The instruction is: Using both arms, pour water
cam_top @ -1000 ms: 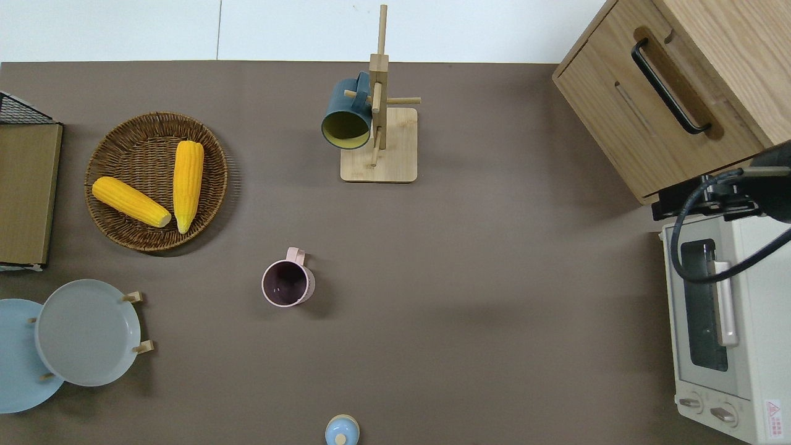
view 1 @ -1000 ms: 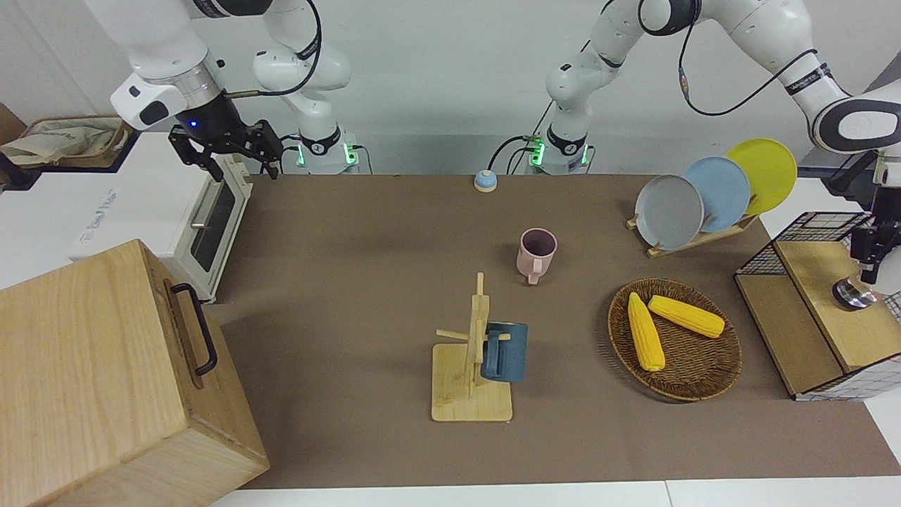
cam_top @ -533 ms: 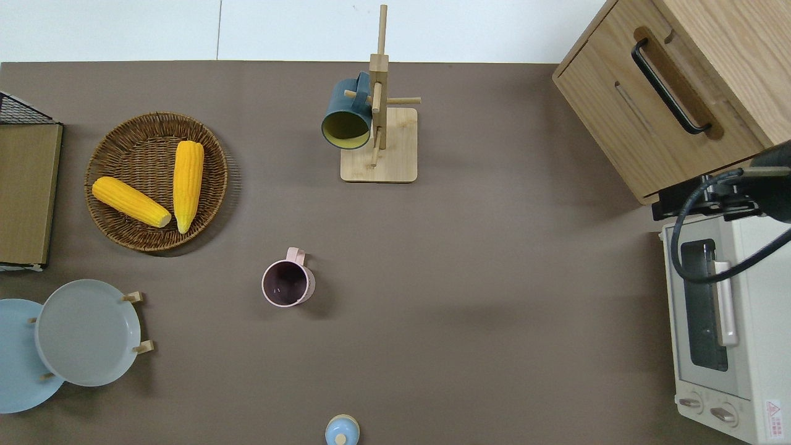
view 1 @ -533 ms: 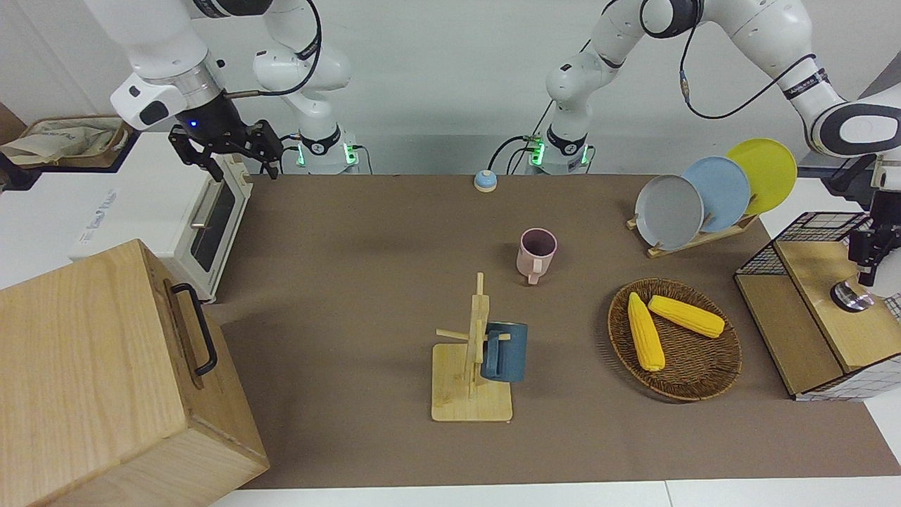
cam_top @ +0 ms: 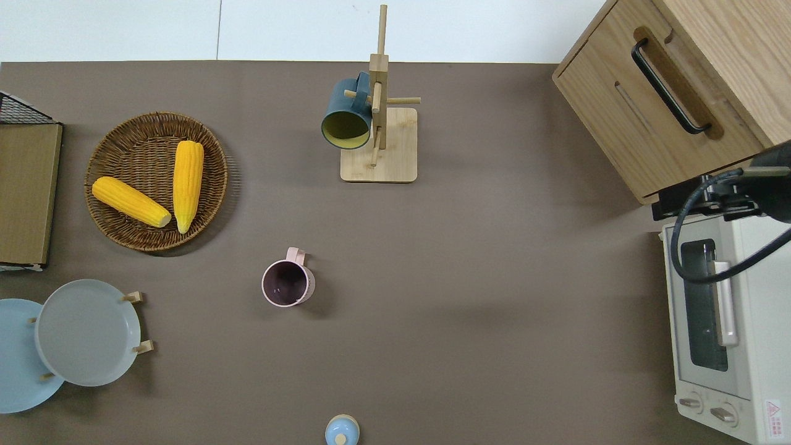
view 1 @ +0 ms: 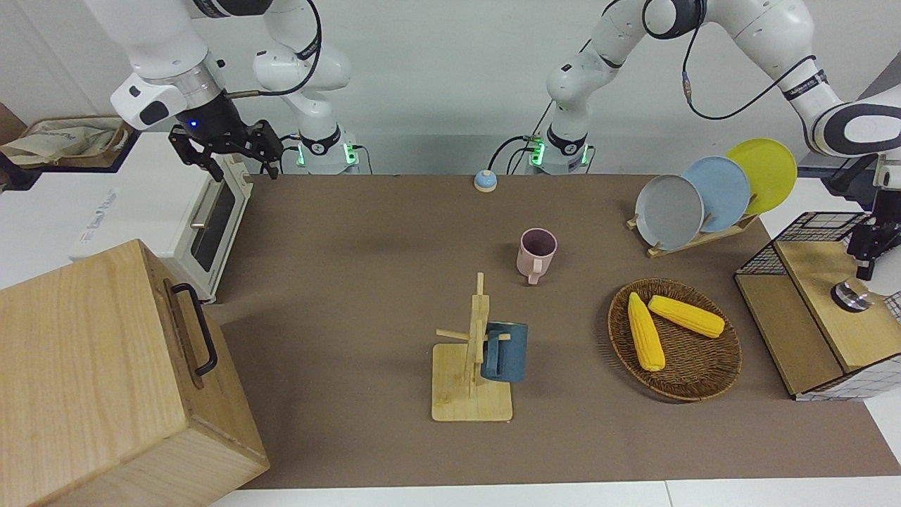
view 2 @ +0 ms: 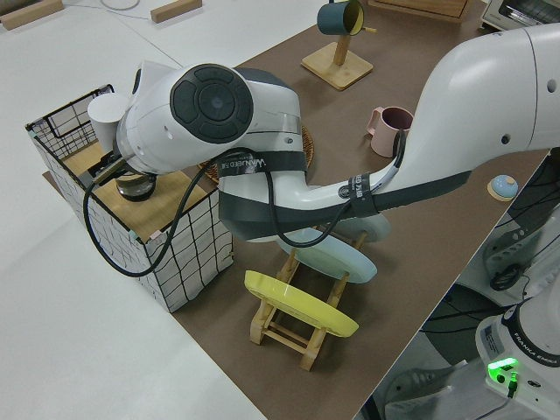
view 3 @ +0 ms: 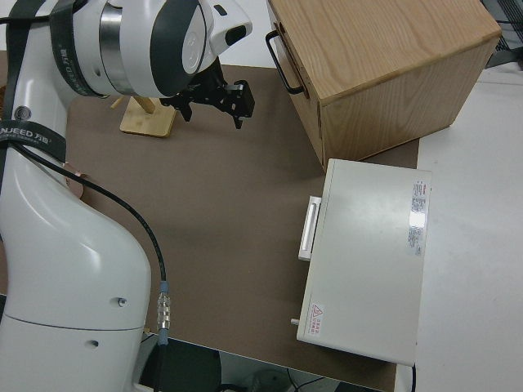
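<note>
left gripper (view 1: 871,255) was near the round metal lid (view 1: 852,296) on the wire-basket shelf (view 1: 820,282), jaw state unclear; right gripper (view 1: 227,156) stayed parked, open, nothing grasped for pouring.

This is a robotics lab dressed up as a kitchen. Two white arms (view 1: 739,28) stand bolted at the edge of a brown-covered table (cam_top: 494,309), cables trailing, against a bare grey wall. The props are domestic (a toaster oven (cam_top: 720,334), a plate rack (view 1: 711,193), a mug tree (cam_top: 378,123), a basket of corn (cam_top: 154,179), a pink mug (cam_top: 287,283)), all neatly spaced.
</note>
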`<move>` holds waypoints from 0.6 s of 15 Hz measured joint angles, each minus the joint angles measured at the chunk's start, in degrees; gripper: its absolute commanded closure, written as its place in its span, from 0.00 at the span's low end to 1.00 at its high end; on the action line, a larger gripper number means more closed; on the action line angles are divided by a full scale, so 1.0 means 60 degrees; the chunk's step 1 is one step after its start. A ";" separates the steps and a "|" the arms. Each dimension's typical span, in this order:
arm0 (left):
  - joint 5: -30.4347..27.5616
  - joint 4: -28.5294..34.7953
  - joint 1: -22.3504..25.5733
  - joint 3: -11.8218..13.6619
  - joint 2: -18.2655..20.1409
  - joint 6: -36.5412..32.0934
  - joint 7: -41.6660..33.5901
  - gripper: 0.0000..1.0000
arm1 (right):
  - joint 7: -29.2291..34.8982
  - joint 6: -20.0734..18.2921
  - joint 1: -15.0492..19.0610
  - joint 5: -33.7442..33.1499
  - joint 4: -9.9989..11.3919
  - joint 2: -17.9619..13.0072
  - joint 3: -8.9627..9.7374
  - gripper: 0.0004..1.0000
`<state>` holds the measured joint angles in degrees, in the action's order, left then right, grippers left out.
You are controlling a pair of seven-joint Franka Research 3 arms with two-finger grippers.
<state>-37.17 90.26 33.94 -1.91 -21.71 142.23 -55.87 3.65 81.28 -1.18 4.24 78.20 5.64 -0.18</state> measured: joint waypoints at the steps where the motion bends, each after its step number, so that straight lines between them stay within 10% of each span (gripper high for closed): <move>1: 0.0035 -0.0009 0.0012 0.0001 0.0000 -0.0068 0.0125 0.00 | 0.0000 0.0000 0.0000 0.0000 0.0000 0.0000 0.0000 0.01; 9: 0.3153 -0.0718 0.0016 0.0029 0.0536 -0.2456 0.2645 0.00 | 0.0000 0.0000 0.0000 0.0000 0.0000 0.0000 0.0000 0.01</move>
<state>-18.25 85.95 34.04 -1.73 -18.49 127.49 -40.00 3.65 81.28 -1.18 4.25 78.20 5.64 -0.18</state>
